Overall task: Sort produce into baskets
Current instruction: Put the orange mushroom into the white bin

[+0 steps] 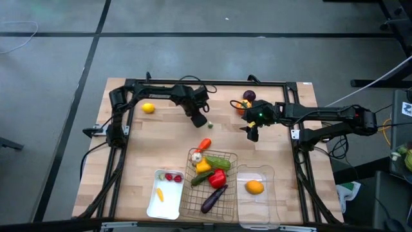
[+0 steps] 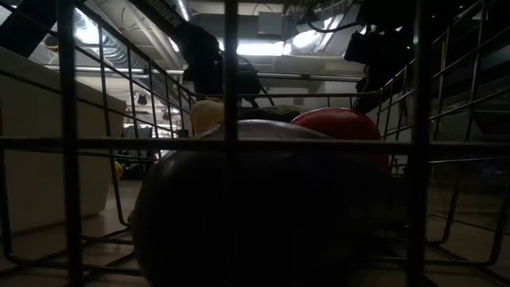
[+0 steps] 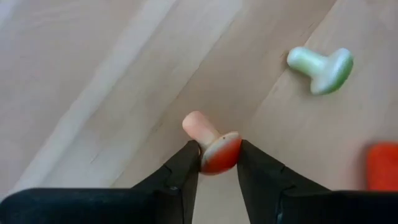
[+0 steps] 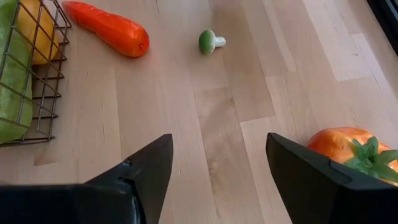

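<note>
Light wood desk [image 1: 161, 138] at frame centre, black frame rail [image 1: 212, 82] along edges. Grey floor [image 1: 58, 84] around; black floor line [image 1: 38, 35] upper left.

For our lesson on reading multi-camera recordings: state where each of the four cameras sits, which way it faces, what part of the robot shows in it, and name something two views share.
High view: above, facing straight down; table, both arms.
Low view: table height, looking through the wire basket; arms dim above.
Left wrist view: faces the tabletop; left gripper closed on a red-capped mushroom.
Right wrist view: faces the tabletop; right gripper open.
Shared: both wrist views show the green-capped mushroom.
</note>
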Available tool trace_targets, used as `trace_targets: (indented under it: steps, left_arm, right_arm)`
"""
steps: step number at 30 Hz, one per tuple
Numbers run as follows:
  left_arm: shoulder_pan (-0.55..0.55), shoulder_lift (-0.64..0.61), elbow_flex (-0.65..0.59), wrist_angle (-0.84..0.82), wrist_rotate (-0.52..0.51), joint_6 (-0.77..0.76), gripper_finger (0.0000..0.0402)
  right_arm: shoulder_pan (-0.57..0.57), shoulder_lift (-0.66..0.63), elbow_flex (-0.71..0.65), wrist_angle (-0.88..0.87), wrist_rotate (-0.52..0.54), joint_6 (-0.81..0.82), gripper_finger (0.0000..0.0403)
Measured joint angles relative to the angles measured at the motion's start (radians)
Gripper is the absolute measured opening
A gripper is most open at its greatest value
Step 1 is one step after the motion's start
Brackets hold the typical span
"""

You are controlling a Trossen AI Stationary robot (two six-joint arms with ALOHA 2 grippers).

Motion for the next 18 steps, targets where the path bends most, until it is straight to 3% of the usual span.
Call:
trace_targets:
  steps: [8, 18]
  left_arm:
    - [0.019, -0.069, 0.095, -0.284, 0.041, 0.003, 0.0099]
    - [-0.091, -0.18, 0.108, -0.638, 0.268, -0.037, 0.0099]
  right_arm:
    - [0.0, 0.0, 0.0, 0.002, 0.0, 0.0, 0.0257]
    - [0.0, 0.0, 0.0, 0.003, 0.0, 0.0, 0.0257]
